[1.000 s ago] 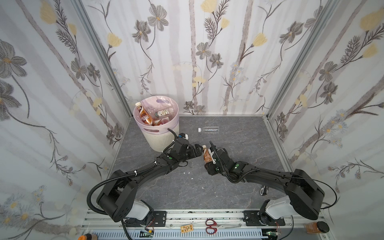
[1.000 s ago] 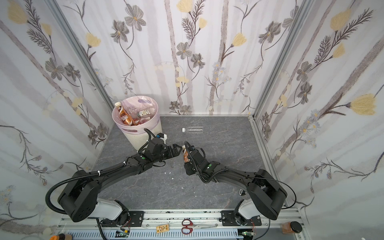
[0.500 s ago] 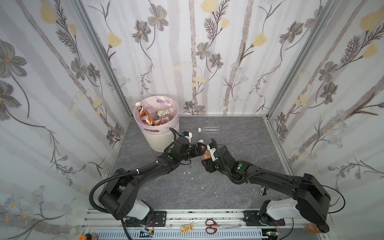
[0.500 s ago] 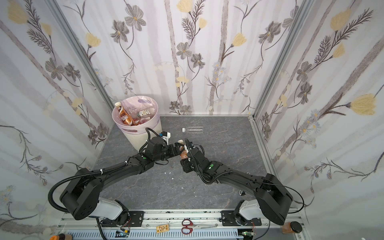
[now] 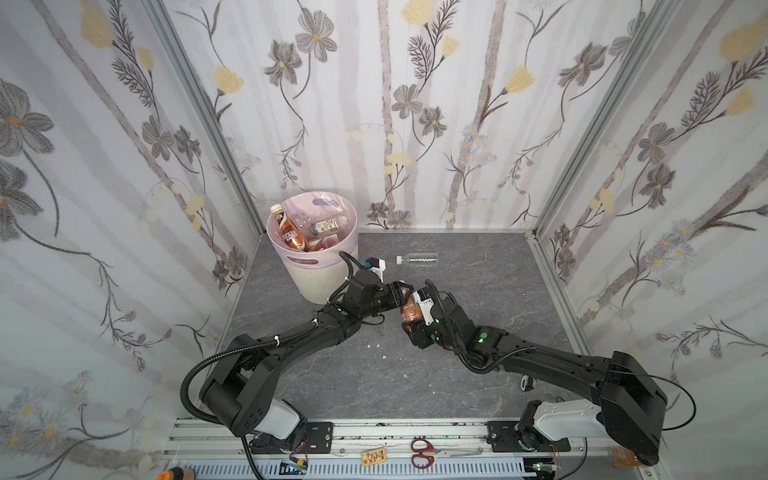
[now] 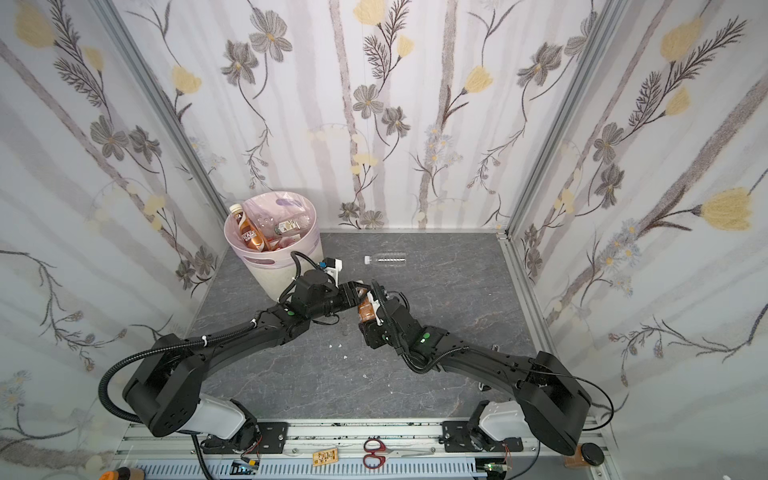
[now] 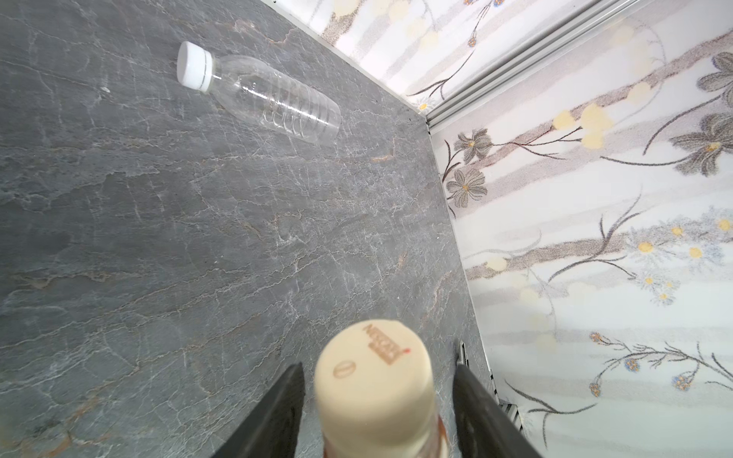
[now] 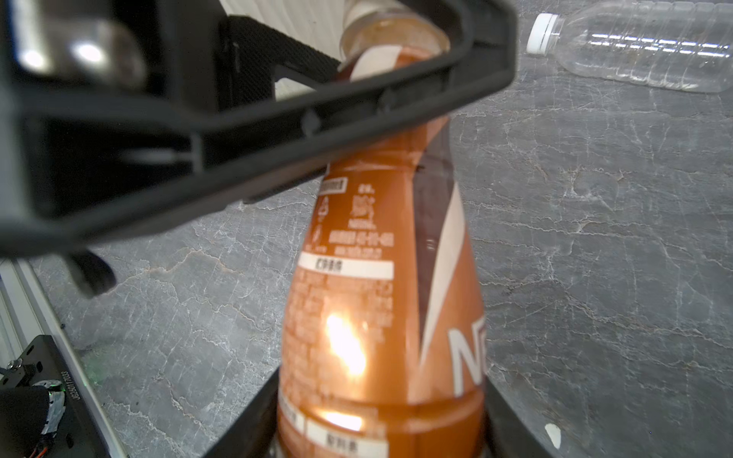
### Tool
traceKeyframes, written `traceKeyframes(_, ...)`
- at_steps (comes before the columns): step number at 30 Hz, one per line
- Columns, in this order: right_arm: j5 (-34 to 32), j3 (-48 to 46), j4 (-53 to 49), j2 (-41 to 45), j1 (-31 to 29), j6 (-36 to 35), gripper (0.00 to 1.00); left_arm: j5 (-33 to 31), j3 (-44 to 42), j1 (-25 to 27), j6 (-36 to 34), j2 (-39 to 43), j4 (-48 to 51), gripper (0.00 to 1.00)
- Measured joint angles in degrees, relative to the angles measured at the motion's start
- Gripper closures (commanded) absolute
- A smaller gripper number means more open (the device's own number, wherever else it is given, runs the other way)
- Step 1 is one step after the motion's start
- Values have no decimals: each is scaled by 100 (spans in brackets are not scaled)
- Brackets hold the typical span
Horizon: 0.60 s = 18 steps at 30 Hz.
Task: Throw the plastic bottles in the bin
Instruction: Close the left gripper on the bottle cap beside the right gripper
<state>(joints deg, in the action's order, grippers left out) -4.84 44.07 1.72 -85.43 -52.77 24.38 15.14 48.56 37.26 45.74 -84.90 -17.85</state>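
Note:
A brown coffee bottle [image 5: 409, 309] [image 6: 365, 309] with a cream cap [image 7: 373, 380] hangs over the middle of the floor. My right gripper [image 5: 412, 318] [image 8: 380, 390] is shut on its lower body. My left gripper [image 5: 405, 291] [image 7: 377, 368] is open around its neck just under the cap, and one of its fingers [image 8: 317, 115] lies across the neck. A clear bottle [image 5: 419, 258] [image 7: 273, 103] with a white cap lies on its side near the back wall. The bin [image 5: 316, 284] [image 6: 270, 276] stands at the back left, with several bottles [image 5: 291, 232] inside its pink liner.
The grey marbled floor [image 5: 498, 291] is boxed in by flowered walls on three sides. A metal rail [image 5: 374, 436] runs along the front edge, with red scissors [image 5: 422, 453] lying on it. Small white scraps [image 5: 374, 345] dot the floor between the arms.
My left gripper has come in from the left to the bottle's top, and its jaws are still open round the neck. The right gripper has kept its hold.

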Motion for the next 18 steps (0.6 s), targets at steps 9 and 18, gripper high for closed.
traceKeyframes(9,-7,-2,92,11,2,0,34,-35,2,83,116,-7,-192,65)
traceKeyframes(18,-133,-385,74,841,15,-151,0,-439,393,-131,-293,376,271,69)
